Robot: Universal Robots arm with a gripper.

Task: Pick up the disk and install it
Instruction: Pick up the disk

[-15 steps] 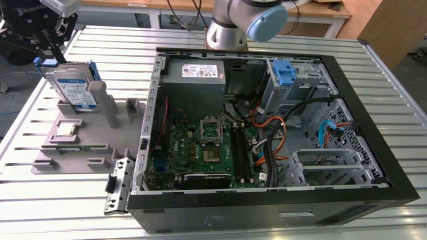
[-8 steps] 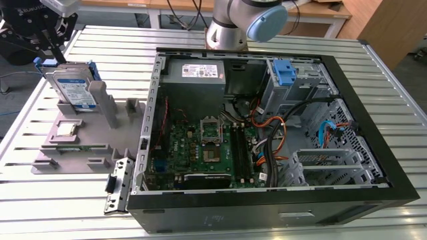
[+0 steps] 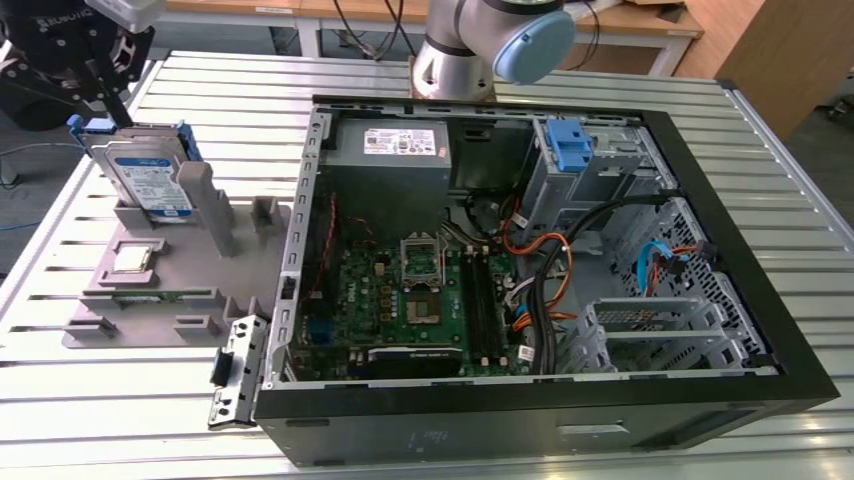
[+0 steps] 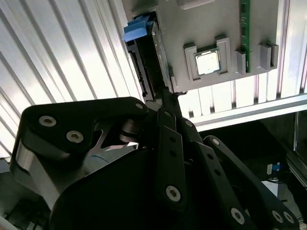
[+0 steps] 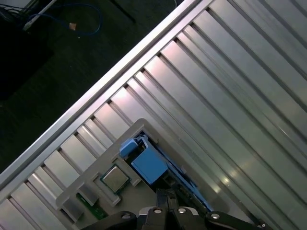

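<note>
1. At the exterior view's left, the gripper [image 3: 110, 112] hangs over the top edge of the disk [image 3: 144, 178]. Its tips sit right at that edge, but I cannot tell whether the jaws are clamped on it or just apart from it
2. The disk stands upright on edge in a slot of the grey holder [image 3: 180, 275] on the worktop [image 3: 120, 400], label facing out, not yet lifted
3. It looks like a stiff, fairly heavy metal block with smooth flat faces, probably slippery and easily hurt by knocks. I'd hold it across the two broad faces near the top, square and firm, not by the blue carrier [image 5: 148, 163], which looks like springy plastic
4. Further right lies the open computer case [image 3: 787, 340] — well apart from the disk
</note>
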